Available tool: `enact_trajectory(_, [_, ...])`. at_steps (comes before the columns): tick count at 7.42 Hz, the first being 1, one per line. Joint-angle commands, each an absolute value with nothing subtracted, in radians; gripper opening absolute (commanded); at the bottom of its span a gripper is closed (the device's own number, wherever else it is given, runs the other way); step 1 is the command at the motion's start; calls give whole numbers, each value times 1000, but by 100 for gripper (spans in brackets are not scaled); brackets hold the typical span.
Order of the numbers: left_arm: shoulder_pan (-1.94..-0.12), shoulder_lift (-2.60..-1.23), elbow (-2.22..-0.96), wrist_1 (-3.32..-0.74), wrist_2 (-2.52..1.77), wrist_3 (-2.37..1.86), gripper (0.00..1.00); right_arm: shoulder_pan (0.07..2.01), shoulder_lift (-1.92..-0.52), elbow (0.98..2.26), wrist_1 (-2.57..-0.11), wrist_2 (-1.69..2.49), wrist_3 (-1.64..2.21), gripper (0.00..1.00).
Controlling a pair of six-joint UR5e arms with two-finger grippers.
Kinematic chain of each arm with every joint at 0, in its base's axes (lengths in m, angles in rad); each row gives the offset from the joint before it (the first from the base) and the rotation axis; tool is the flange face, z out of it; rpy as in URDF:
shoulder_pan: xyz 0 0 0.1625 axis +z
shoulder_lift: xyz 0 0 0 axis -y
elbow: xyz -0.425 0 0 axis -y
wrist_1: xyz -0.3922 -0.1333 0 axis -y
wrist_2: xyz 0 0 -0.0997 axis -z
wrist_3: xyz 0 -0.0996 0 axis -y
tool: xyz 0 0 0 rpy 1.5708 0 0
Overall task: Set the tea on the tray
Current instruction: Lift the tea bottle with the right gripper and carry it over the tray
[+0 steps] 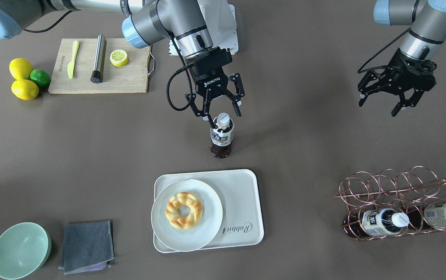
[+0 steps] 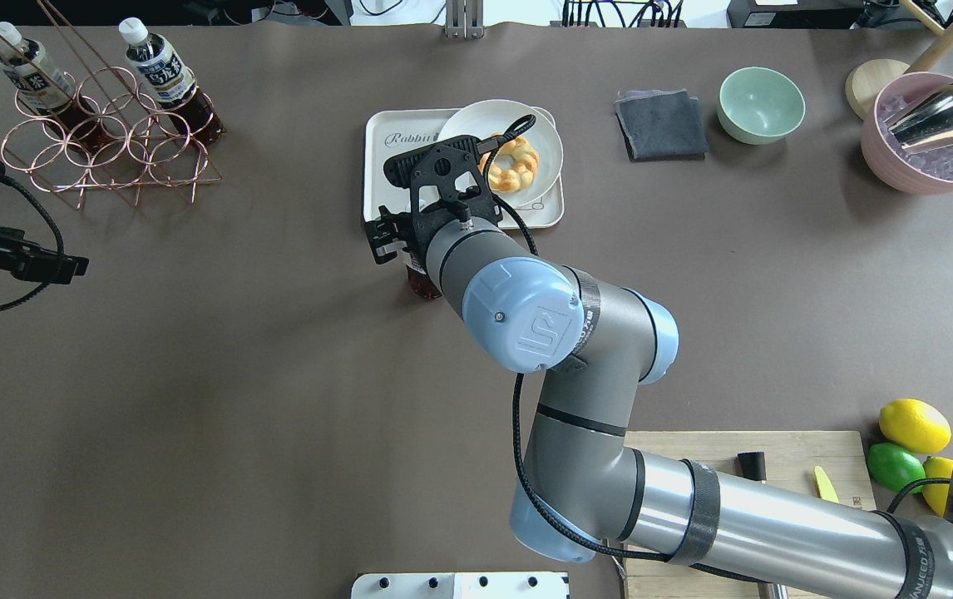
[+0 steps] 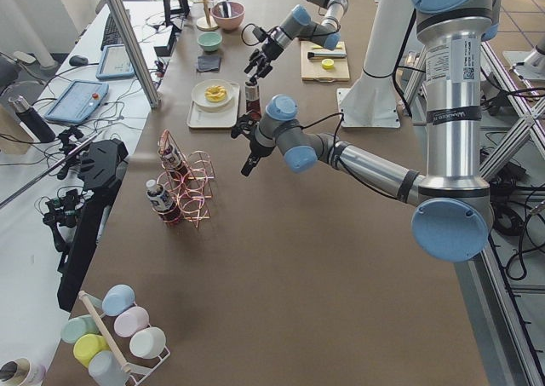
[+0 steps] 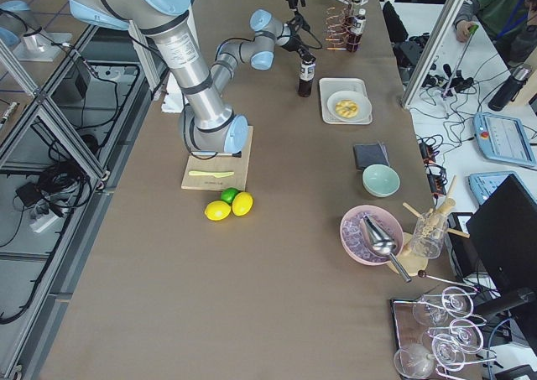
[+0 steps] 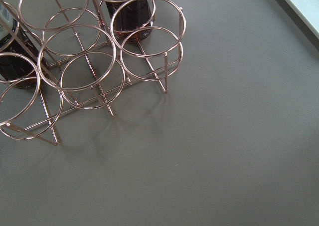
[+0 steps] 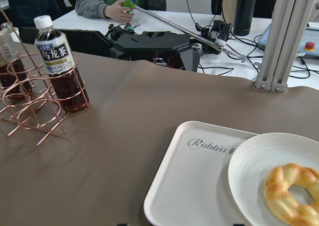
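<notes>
The tea, a small bottle of dark brown liquid with a white cap, stands upright on the table just behind the tray. My right gripper is open. Its fingers straddle the cap and are starting to close on it. In the overhead view the right wrist hides most of the tea. The cream tray marked "Rabbit" holds a round white plate with a doughnut; its left half in the right wrist view is bare. My left gripper is open and empty, above the table far from the tea.
A copper wire rack holds two dark bottles. A wooden board with a knife, a metal rod and a lemon half, two lemons and a lime, a green bowl and a grey cloth lie around.
</notes>
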State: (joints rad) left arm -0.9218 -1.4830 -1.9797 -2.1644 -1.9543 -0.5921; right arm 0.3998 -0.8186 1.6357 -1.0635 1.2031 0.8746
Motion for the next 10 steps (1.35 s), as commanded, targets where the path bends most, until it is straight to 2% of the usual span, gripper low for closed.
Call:
enact_trajectory(1, [-923,-1483,-1977,-2164,-1954,-592,100,400,-821,1620,-1063,1190,870,72])
enact_trajectory(4, [-923,-1489,-1977,-2164,-1954,-592,100,400,-811,1621,-1063,1190,865,61])
enact_trajectory(5, [-923,-1489,-1977,-2164,-1954,-592,100,400,-815,1620,-1065,1190,864,41])
enact_trajectory(6, [-923,-1491,-1977,-2163,-1954,-592,100,400,-818,1620,-1063,1192,851,12])
enact_trajectory(7, [-923,-1491,-1977,-2163,-1954,-592,100,402,-813,1621,-1062,1192,835,0])
enact_trajectory(10, [-928,-1493,-1979,-2163,-1956,-592,100,458,-769,1626,-1065,1218,834,0])
